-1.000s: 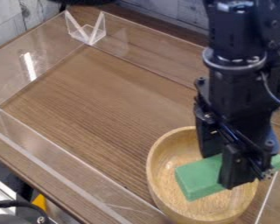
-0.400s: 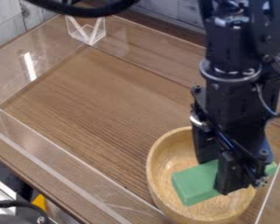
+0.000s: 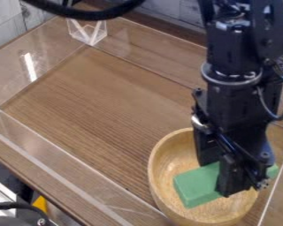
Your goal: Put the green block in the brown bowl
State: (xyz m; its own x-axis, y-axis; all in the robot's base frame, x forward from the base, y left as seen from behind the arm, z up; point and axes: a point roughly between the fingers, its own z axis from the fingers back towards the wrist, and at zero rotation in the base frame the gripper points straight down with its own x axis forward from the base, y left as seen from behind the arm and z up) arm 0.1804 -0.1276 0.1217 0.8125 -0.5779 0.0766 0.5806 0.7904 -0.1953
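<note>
Landmark brown bowl (image 3: 168, 162): green block (image 3: 200, 184) over bowl's inside, clamped crosswise in gripper (image 3: 230, 181), long axis sticking out both sides; release likely next, downward into bowl

No legible text, label, brand, number or sign.
</note>
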